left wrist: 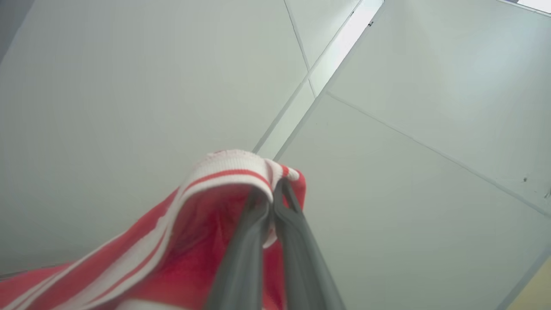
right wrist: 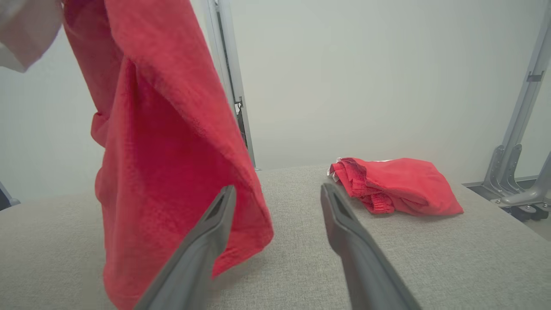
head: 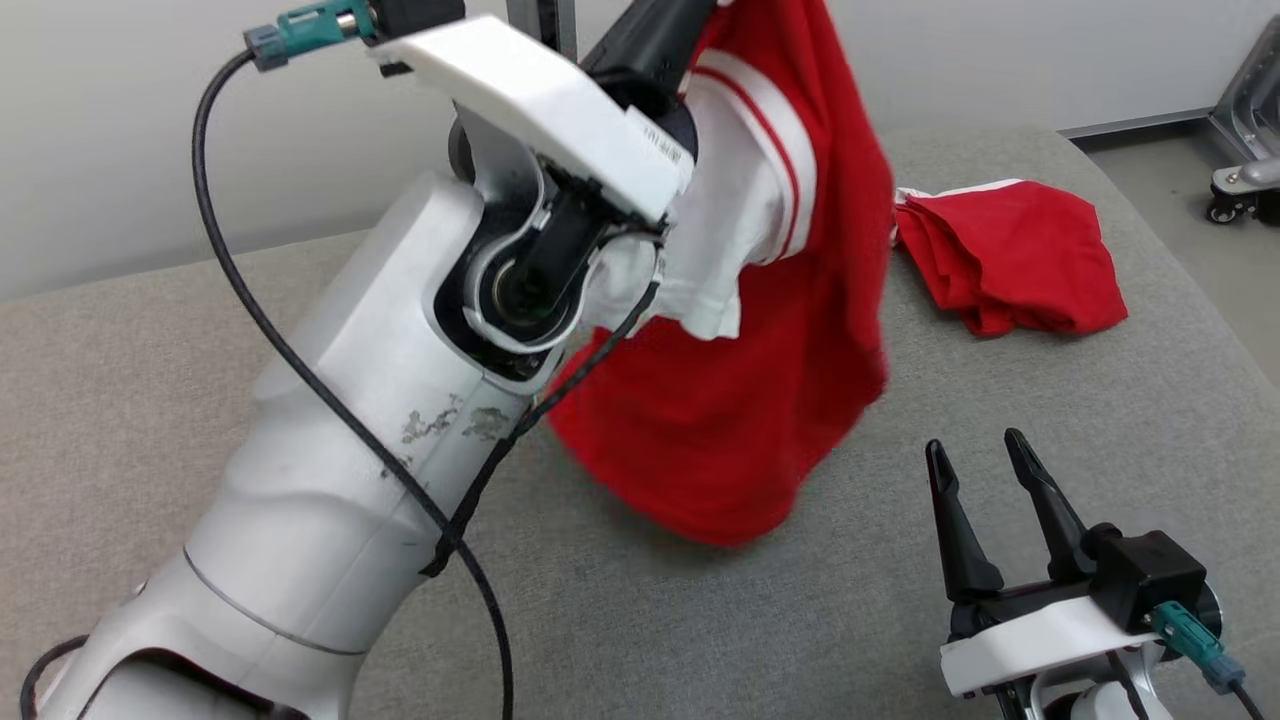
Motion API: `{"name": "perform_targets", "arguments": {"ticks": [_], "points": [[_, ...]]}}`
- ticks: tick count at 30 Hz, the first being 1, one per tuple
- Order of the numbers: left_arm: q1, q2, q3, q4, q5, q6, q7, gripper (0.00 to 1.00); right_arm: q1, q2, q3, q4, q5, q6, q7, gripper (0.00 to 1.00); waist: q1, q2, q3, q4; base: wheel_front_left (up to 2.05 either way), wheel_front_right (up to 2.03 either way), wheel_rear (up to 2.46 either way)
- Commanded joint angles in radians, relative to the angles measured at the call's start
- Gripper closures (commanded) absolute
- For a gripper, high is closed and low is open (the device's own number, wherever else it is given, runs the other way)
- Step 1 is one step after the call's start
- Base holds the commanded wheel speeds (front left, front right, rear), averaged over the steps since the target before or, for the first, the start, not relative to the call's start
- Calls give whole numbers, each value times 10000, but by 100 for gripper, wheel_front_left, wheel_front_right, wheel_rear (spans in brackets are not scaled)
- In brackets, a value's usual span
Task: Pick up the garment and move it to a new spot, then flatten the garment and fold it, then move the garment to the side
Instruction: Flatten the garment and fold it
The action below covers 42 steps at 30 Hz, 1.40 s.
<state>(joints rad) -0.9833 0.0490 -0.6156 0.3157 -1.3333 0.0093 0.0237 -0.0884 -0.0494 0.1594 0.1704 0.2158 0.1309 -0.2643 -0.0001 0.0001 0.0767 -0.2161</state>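
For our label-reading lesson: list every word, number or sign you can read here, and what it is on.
Small dark print on the left arm's white wrist plate: too blurred to read.
No readable text on the hanging garment or the folded red cloth.

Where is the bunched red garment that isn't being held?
In the head view the bunched red cloth garment lies at the far right of the grey fabric table, beyond the open right gripper, right of the hanging red-and-white garment.
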Motion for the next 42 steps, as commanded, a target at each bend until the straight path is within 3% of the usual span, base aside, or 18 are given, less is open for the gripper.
{"name": "perform_targets", "arguments": {"ticks": [1,6,10,14,23,26,28,29,34,37,42], "points": [[-172,45,0,-1,-384,274,-170,100,81,-34,-39,-54,61,-2,0,0,1,-1,25,-60,0,0,0],[115,48,338,972,-1641,1372,-914,100,63,-35,-82,-145,207,-2,-2,0,1,-1,127,-144,0,0,0],[673,113,800,2297,-2037,1657,-1289,100,21,-34,-20,-157,286,0,0,0,1,-1,195,-168,0,0,0],[1516,413,1321,3925,-2256,1424,-1955,100,-55,-38,44,-182,362,0,0,0,1,-1,332,-202,0,0,0],[2501,893,2082,6051,-1943,204,-2826,100,-94,-36,17,-156,112,-2,0,0,1,-1,650,173,0,0,0],[2482,1005,2149,6470,-1362,-152,-2878,90,-178,-37,90,-176,67,-2,-2,0,1,-1,748,349,0,0,0],[2290,1179,2456,6516,-656,-523,-2890,48,-240,-37,197,-171,29,-2,-2,0,1,-1,823,456,0,0,0],[2238,1212,2626,6479,-200,-634,-2890,0,-264,-39,237,-157,11,-2,0,0,1,-1,853,503,0,0,0],[2654,1052,3402,5657,2689,-900,-2873,0,-310,-42,323,-115,33,-2,0,0,1,-1,955,596,0,0,0],[3035,1112,3737,4879,4435,-762,-2876,0,-314,-40,358,-113,33,-2,0,0,1,-1,969,604,0,0,0],[4329,687,4700,3119,6649,-569,-2877,0,-150,-43,400,-120,-17,-2,0,0,1,-1,861,599,0,0,0]]}}
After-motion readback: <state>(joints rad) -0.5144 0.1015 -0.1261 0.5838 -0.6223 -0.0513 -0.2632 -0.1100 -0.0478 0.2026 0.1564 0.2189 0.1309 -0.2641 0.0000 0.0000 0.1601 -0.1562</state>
